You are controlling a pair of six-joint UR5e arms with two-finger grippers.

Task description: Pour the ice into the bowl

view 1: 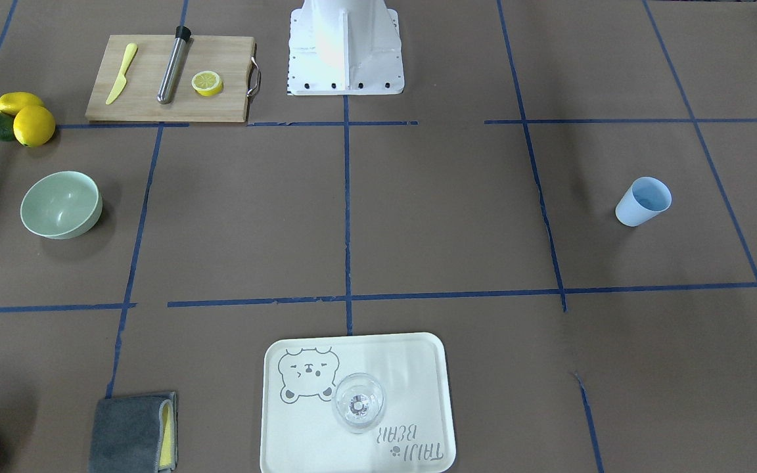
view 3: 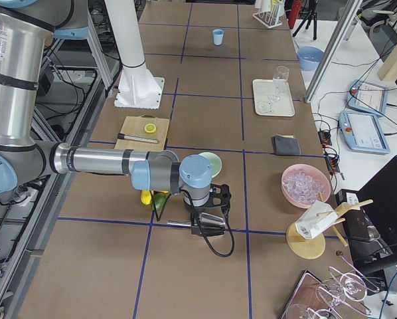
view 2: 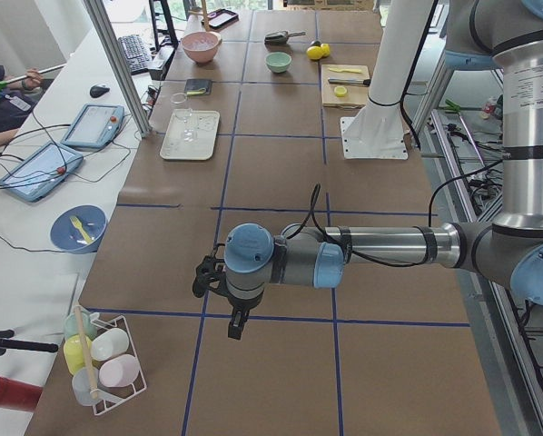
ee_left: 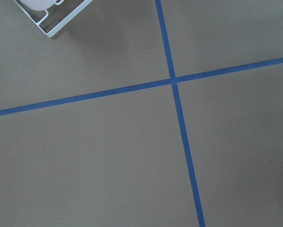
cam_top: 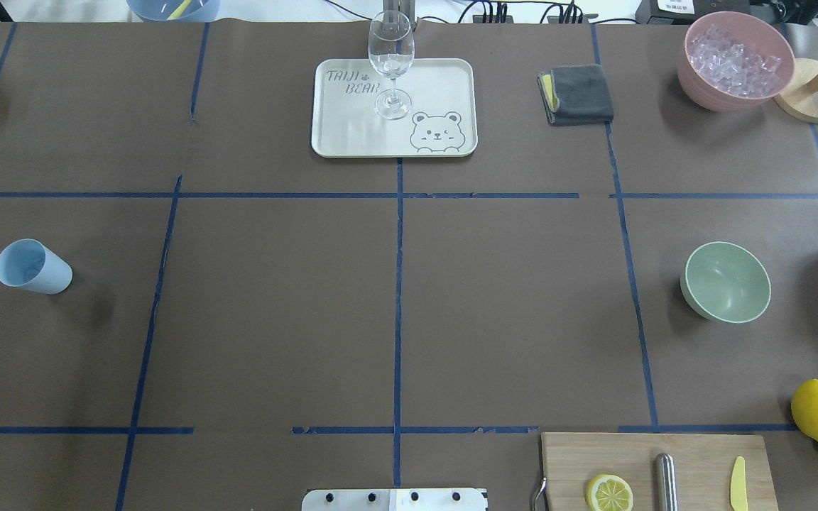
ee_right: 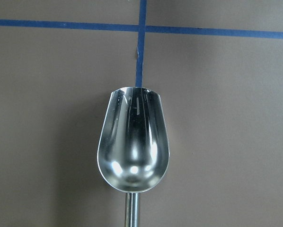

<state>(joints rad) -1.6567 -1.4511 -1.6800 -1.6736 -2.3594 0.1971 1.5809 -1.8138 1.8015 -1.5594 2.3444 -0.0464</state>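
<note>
Facing the bench (view 1: 444,210), the bowl (view 1: 61,204) stands near the lemons (view 1: 34,125). From the right end, a scoop (view 3: 215,224) sits at my right hand (view 3: 202,219); I cannot tell how far open the hand is. From the left end, my left hand (view 2: 237,322) hangs over the bench, and I cannot tell how far open it is.

The silver-and-blue left arm (view 2: 389,245) stretches out level from its upright shoulder, the forearm horizontal and the wrist bent so that the black two-finger left gripper (view 2: 238,323) points straight down. The silver-and-blue right arm (view 3: 99,161) also reaches out level, with its wrist turned downward and the black right gripper (view 3: 207,222) hanging low beneath it. Whether either pair of jaws is parted cannot be told
</note>
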